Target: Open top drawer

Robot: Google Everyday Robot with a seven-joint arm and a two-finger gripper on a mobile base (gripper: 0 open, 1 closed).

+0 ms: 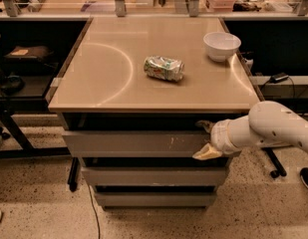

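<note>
Grey top drawer (133,143) stretches left from my gripper (207,139), whose fingers (207,153) sit apart above and below its right end.

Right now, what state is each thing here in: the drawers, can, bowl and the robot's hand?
Top drawer: looks barely out, if at all.
Middle drawer: looks shut.
Bottom drawer: looks shut.
Can: crushed, lying on its side.
Bowl: upright.
Gripper: at the top drawer's right end.

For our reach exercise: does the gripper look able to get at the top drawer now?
Probably yes: the gripper sits at the right end of the top drawer, just under the tabletop, with nothing seen between them.
</note>
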